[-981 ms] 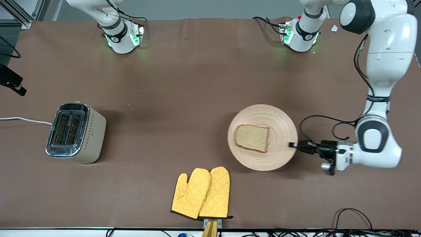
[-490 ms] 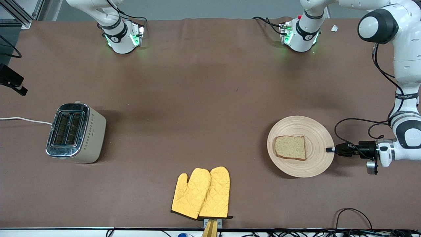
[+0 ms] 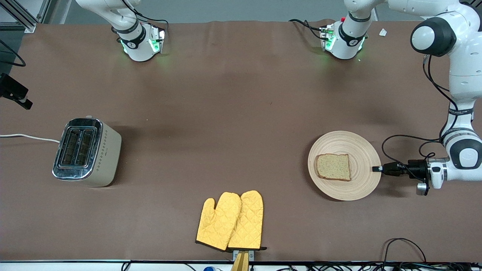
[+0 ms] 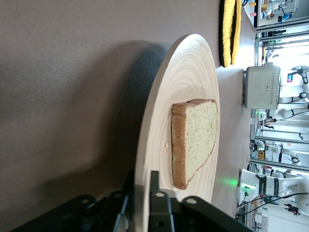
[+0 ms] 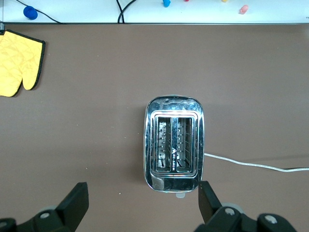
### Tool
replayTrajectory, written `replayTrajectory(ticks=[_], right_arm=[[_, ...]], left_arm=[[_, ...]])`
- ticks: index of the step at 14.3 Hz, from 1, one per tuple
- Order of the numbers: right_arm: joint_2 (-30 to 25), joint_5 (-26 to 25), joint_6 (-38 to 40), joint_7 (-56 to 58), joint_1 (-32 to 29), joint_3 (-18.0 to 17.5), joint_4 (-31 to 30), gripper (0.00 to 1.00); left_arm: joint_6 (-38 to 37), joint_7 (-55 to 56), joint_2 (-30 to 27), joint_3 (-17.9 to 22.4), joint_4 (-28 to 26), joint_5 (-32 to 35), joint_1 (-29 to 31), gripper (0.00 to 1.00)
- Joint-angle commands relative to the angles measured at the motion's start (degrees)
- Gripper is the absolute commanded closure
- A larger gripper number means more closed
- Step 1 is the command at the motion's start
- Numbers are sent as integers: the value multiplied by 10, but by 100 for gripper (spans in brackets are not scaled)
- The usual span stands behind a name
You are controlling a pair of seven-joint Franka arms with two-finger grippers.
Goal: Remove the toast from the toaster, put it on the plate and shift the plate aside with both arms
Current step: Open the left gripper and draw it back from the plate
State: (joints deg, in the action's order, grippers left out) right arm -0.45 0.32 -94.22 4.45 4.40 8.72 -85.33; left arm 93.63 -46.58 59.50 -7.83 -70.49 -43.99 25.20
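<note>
Fig.: my L pincer (image 3: 375, 169) pinches the rim of the plate (image 3: 339, 141), low at the left arm's end of the table (image 3: 226, 94). The toast (image 3: 333, 167) lies flat on the plate. The toaster (image 3: 86, 152) stands well apart toward the right arm's end, slots empty. My R pincer (image 5: 142, 203) waits spread wide over the toaster. Step, as I judge it: plate is aside, so release. Ease off w/o lifting the rim, then back straight out so the toast doesn't slide.

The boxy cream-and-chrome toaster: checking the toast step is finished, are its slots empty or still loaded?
Empty. The boxy cream-and-chrome toaster shows only bare wire racks in both slots; the speckled wholegrain toast slice lies on the round light-wood plate.
</note>
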Motion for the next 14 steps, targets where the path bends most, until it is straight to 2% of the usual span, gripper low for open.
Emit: replayTrajectory(ticks=[1, 2, 4, 6, 8, 11, 14], right_arm=[[-11, -8, -1, -8, -3, -5, -14, 0], [-10, -8, -1, -9, -2, -5, -14, 0], [-11, -8, 11, -33, 2, -5, -13, 0], [-11, -8, 25, -34, 1, -5, -12, 0], [-11, -9, 39, -37, 0, -4, -13, 0], [-10, -11, 63, -40, -2, -3, -14, 0], [-10, -34, 71, -41, -2, -3, -13, 0]], left_arm=[[-19, 12, -3, -3, 19, 1, 0, 0], [-23, 16, -11, 1, 25, 8, -8, 0], [-19, 43, -43, 1, 56, 91, -43, 0], [-14, 67, -76, 3, 79, 130, -76, 0], [-12, 105, -104, 3, 116, 201, -115, 0], [-11, 180, -167, 4, 122, 277, -178, 0], [-15, 271, -231, 4, 123, 375, -249, 0]])
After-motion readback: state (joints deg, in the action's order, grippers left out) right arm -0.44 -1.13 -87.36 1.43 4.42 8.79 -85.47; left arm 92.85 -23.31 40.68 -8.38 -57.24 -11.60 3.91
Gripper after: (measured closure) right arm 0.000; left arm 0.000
